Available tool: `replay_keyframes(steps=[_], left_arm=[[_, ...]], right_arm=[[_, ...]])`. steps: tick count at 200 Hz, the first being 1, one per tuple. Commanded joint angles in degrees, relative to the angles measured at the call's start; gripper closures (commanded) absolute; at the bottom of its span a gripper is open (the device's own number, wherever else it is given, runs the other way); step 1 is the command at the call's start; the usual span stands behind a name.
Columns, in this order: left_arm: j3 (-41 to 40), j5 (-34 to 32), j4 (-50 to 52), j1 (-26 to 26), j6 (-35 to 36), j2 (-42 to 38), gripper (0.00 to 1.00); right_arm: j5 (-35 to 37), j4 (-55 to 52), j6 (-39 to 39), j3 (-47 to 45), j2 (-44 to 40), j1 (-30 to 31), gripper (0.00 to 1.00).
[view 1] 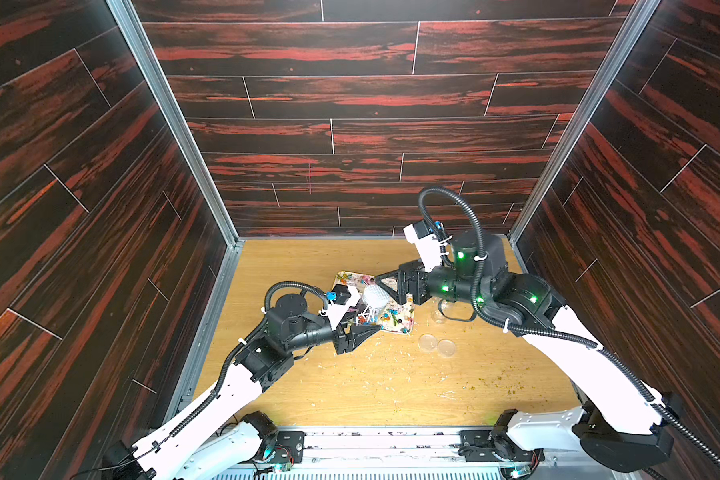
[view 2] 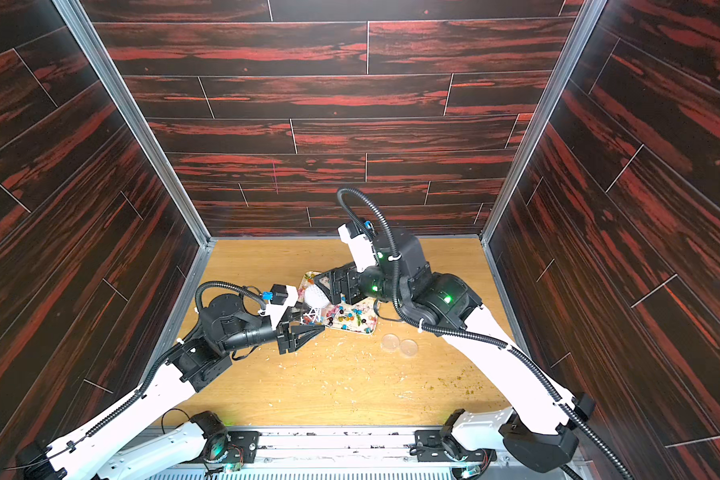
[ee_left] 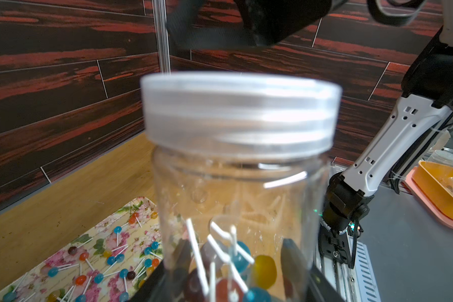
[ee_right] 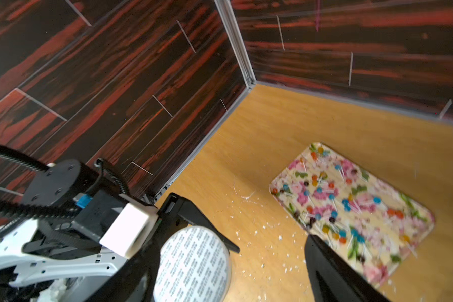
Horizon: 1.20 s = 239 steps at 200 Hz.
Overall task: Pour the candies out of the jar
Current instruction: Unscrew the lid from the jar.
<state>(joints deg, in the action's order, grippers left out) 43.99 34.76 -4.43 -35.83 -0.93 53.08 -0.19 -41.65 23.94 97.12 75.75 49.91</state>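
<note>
1. Two arms meet by the tray (ee_right: 403, 201). The left gripper (view 1: 368, 327) is clamped on the lower part of the jar (ee_left: 236, 198) and holds it roughly upright at the tray edge nearest that arm. Whether the jar hangs over the tray or just beside it, I cannot tell.
2. Some candies (ee_left: 246, 264) sit in the bottom of the jar; many more lie scattered on the tray.
3. The lid (ee_left: 239, 112) is on, uppermost, so I judge nothing can pour yet.
4. The right gripper (view 1: 385, 286) is spread wide and is the nearer one to the lid, which lies between its fingers in the right wrist view. The jar's long axis runs up and down, so any twist would turn about that line. Contact with the lid cannot be made out.
5. The left gripper's fingers show only as blurs through the jar wall, and the jar's base is cut off. Two clear discs (view 1: 437, 345) lie near the tray, too faint to name.
</note>
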Motion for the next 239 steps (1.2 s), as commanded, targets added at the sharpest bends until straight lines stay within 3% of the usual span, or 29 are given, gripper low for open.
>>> replay_keyframes(steps=[1, 99, 144, 239], left_arm=[[1.1, -0.1, -0.3, 0.2, 0.9, -1.0, 0.58], [1.3, -0.9, 1.9, 0.2, 1.9, -1.9, 0.58], [1.1, -0.9, 1.7, 0.2, 1.9, -2.1, 0.58], [0.9, -1.0, 1.8, 0.2, 2.1, -2.4, 0.58]], right_arm=[[6.3, -5.7, 5.9, 3.8, 0.9, 1.7, 0.11], [10.5, -7.6, 11.6, 5.5, 4.8, 8.3, 0.17], [9.9, -6.5, 12.3, 5.0, 5.7, 9.5, 0.17], [7.8, -5.6, 12.0, 3.8, 6.9, 9.7, 0.28]])
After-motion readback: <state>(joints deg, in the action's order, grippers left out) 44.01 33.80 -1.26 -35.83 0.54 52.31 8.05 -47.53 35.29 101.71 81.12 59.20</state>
